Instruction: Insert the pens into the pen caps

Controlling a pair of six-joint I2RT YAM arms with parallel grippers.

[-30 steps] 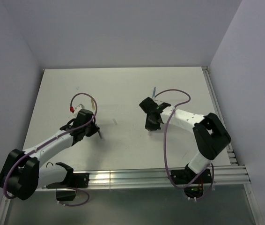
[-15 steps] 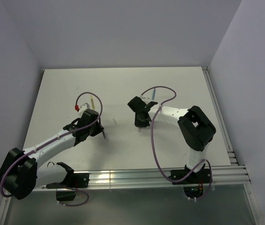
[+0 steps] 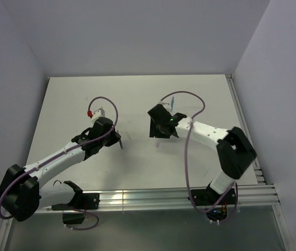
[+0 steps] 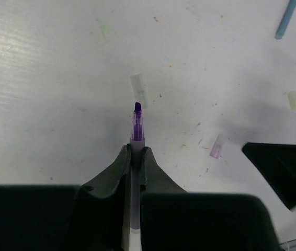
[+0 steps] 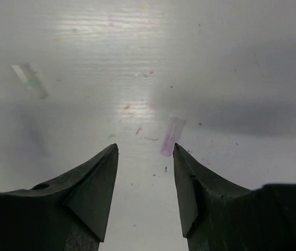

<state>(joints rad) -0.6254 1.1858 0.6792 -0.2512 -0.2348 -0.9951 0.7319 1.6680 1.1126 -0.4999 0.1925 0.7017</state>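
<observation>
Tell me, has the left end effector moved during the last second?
Yes. In the top view the left end effector, shut on the purple pen, has shifted right, away from the table's left edge, toward the blue pen.

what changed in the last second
The right gripper shifted a little left and opened; a purple cap lies on the table just ahead of its tips. The left gripper eased right, still shut on the purple pen.
</observation>
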